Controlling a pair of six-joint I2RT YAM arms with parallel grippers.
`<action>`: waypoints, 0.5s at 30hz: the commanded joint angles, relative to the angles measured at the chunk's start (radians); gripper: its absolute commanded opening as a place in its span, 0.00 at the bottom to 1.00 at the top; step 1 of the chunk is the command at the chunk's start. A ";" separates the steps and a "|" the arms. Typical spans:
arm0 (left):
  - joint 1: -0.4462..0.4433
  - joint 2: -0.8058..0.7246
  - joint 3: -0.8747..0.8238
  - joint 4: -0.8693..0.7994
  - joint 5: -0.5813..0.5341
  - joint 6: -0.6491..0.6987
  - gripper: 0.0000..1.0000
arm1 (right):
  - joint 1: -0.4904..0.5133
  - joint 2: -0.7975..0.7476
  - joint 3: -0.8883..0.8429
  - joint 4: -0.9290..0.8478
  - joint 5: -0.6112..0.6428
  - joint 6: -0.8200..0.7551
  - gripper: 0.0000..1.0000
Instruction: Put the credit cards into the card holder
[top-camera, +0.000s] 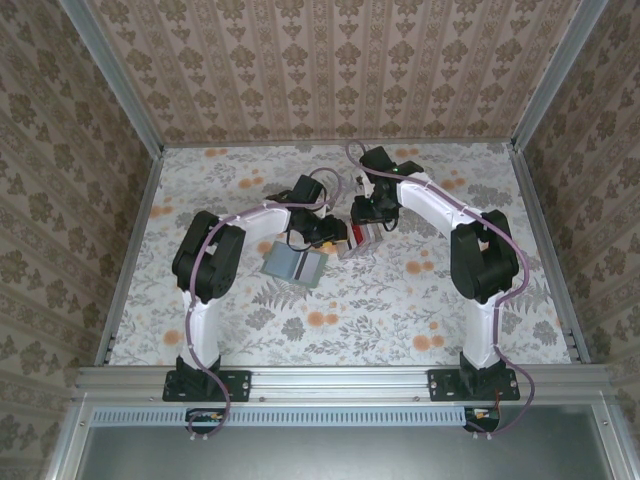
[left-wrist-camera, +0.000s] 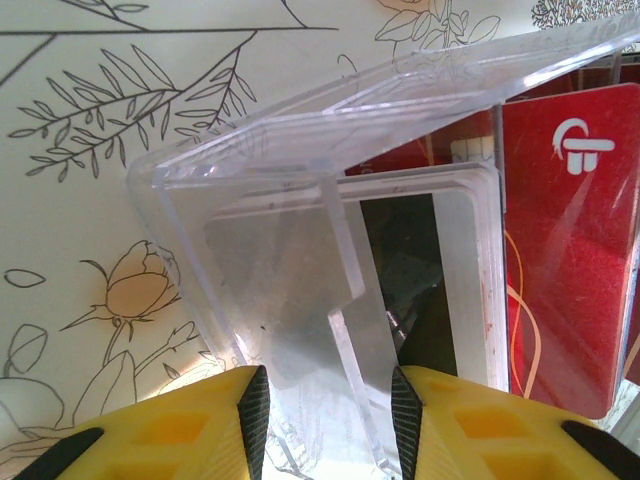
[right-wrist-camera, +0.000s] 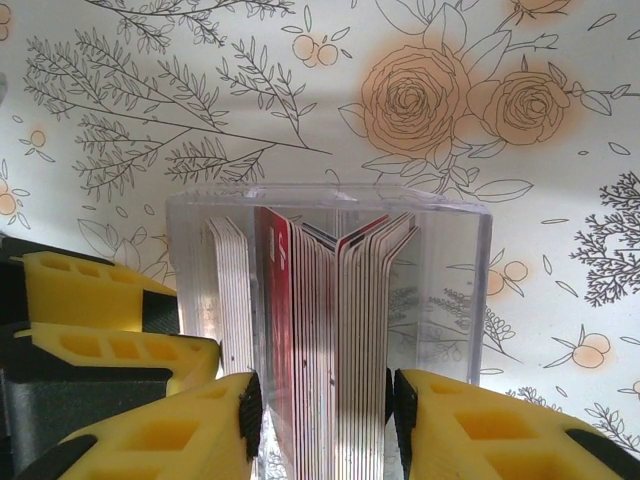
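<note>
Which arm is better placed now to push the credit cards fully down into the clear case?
Right, probably. The right pincer is part open over the credit cards standing in the clear case; the left pincer sits at the case's clear wall.

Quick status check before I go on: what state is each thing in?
clear case: open-topped, cards standing inside
credit cards: upright stack inside the case
card holder: lying flat, in neither gripper
left gripper: part open at the case's clear panel
right gripper: part open at the card stack

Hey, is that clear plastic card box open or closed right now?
Open. The clear walls surround the credit cards, which stand on edge poking out of the box's uncovered mouth.
</note>
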 joint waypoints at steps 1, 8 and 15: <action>-0.008 -0.005 -0.017 -0.004 -0.003 -0.017 0.40 | 0.006 -0.043 0.017 -0.020 -0.035 0.003 0.41; -0.009 -0.004 -0.014 -0.005 -0.003 -0.018 0.40 | 0.005 -0.061 0.018 -0.020 -0.038 0.005 0.41; -0.010 -0.005 -0.019 -0.005 -0.003 -0.019 0.40 | 0.005 -0.068 0.013 -0.020 -0.036 0.004 0.39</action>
